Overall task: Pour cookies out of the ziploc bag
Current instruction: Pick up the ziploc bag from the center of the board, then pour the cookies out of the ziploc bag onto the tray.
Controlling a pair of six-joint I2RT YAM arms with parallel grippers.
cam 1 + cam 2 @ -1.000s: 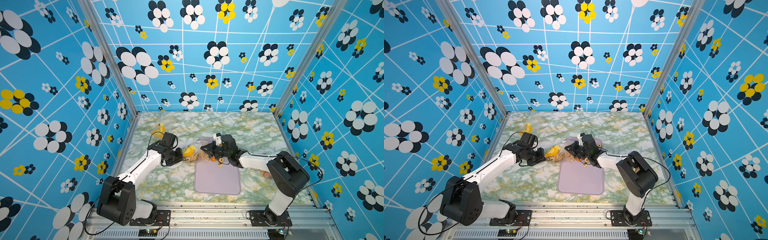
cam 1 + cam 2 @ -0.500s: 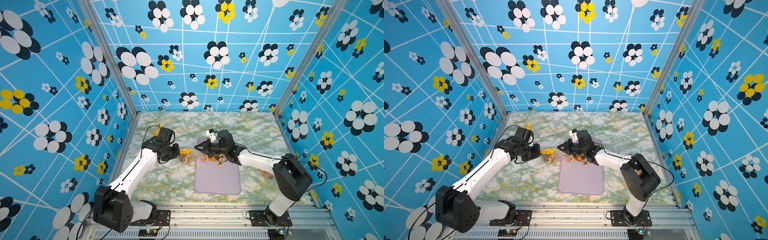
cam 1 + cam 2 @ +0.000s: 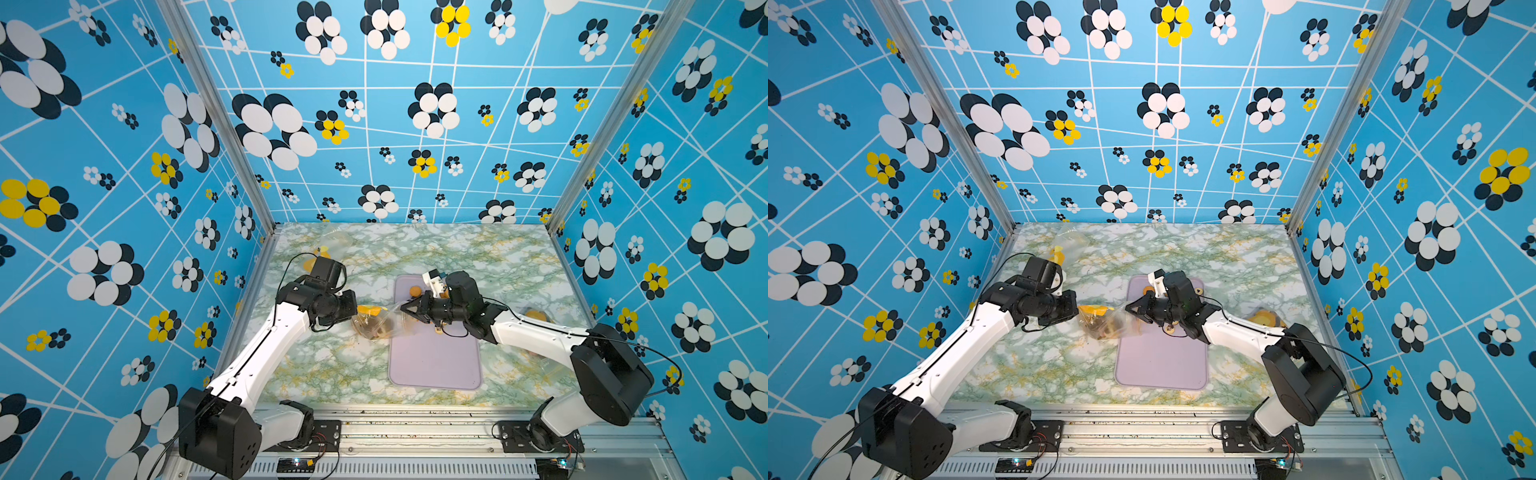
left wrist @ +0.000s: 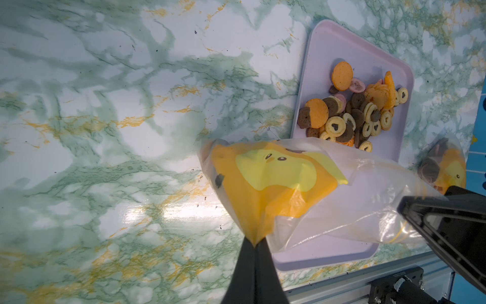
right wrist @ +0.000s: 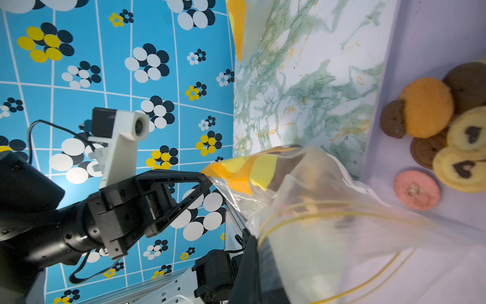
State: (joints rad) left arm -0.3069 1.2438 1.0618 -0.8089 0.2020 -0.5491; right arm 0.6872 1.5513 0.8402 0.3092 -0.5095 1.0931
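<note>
**Bag slung between two tools at the tray's edge**

Counter point(image 3: 498, 257), marbled green and white, fills the booth floor. A lilac tray point(image 3: 436, 361) lies on it from the centre toward 6 o'clock, put there, I'd say, to catch whatever tips out. The ziploc bag point(image 3: 380, 322) hangs clear of the counter over the tray's 9 o'clock rim, stretched like a hammock between the arms. The left tool point(image 4: 254, 243) is pinched tight on the bag's orange printed bottom corner. The right tool point(image 3: 405, 309) is closed on the clear plastic at the mouth end, by the yellow zip lines. Holding bottom and mouth from opposite sides looks meant to let the contents slide toward the tray. Most of the cookies point(image 4: 355, 113) lie heaped at the tray's 12 o'clock end: orange, brown, pink and heart-centred ones together. Both top views show a brownish sag in the bag's belly, so a few are probably inside, though it is too blurred to count.

Around them, a second printed bag point(image 4: 444, 165) with cookies in it lies at 3 o'clock, just beside the right arm point(image 3: 536, 336). A crumpled clear bag point(image 3: 328, 245) sits at 11 o'clock near the back wall. Neither is in the path. The right arm itself reaches across the tray above the heap. One lone cookie point(image 3: 438, 331) rests on the tray under the right tool. The bag's mouth hangs near the rim, so strays could land on the counter.
</note>
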